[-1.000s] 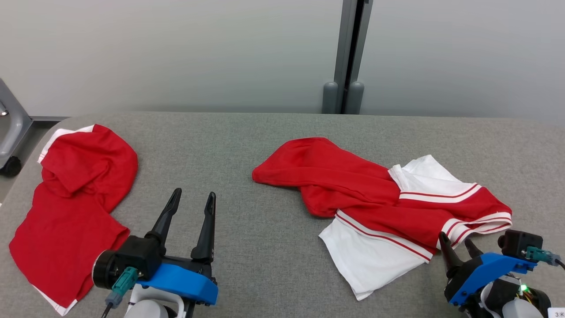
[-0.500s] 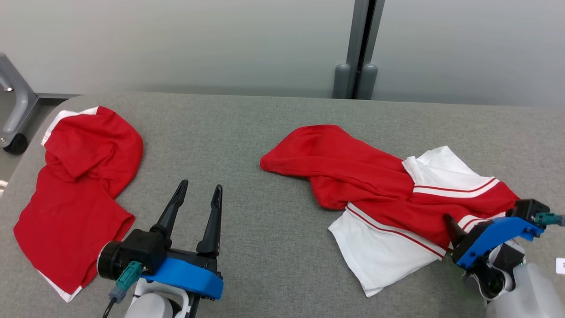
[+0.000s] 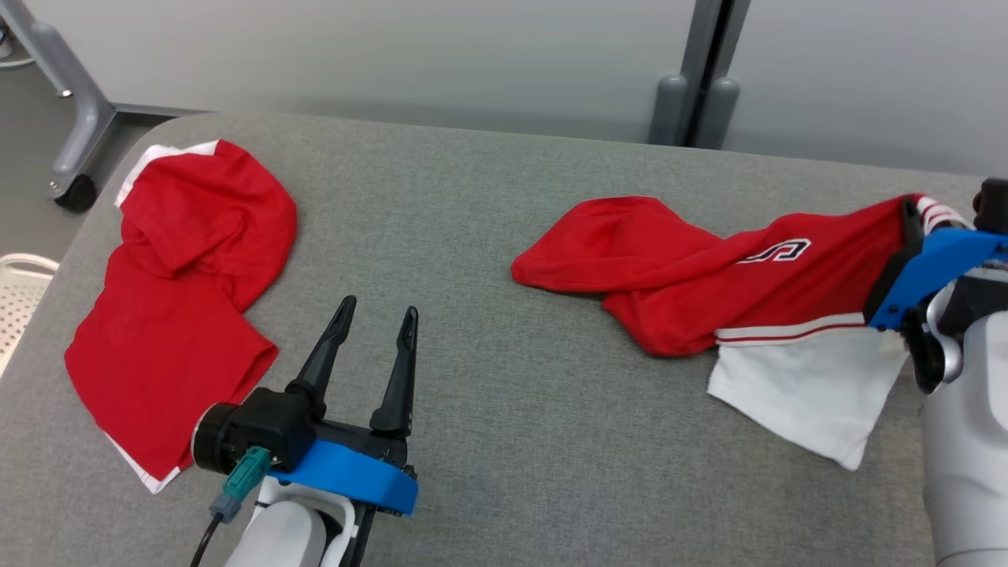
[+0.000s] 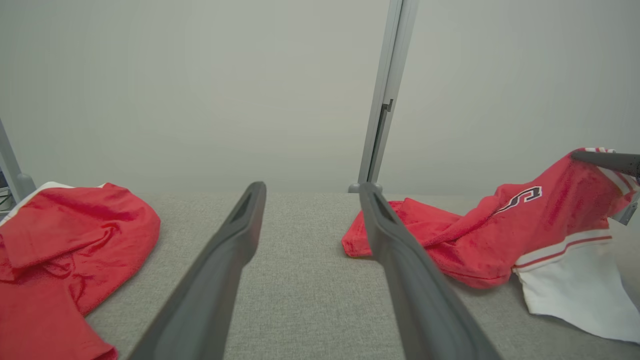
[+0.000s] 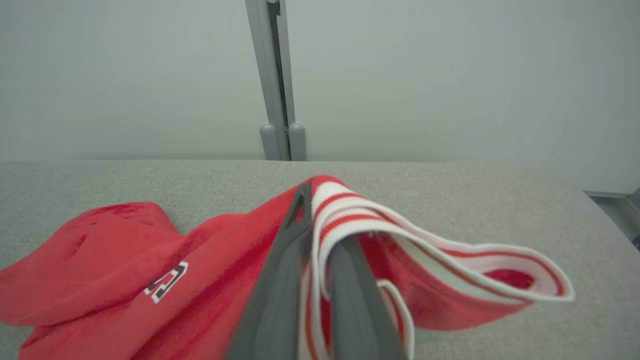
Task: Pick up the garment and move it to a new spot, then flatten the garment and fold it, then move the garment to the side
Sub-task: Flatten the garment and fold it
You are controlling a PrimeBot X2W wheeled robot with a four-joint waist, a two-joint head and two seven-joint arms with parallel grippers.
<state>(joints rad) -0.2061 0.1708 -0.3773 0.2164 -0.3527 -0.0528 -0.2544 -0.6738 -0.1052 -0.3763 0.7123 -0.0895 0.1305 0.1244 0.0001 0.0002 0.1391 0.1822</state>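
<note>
Red-and-white garment (image 3: 709, 268) lies at the table's (image 3: 488, 236) right in the head view, one edge held up by the right gripper (image 3: 912, 224): the pick-up step is in hand, I judge. In the left wrist view the left gripper (image 4: 312, 186) is spread wide and empty. In the right wrist view the fingers (image 5: 287, 250) are pinched on the striped cuff (image 5: 425, 270); the next move calls for lifting the cloth clear and carrying it to a new spot.

Red-and-white garment (image 3: 685, 272), one end aloft

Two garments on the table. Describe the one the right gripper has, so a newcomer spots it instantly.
On the grey table, look at the robot's right side. The garment there has its striped cuff pinched in the right gripper and held off the surface. Unlike the nearly all-red garment at the left, it has a big white panel and a black-and-white logo.
</note>
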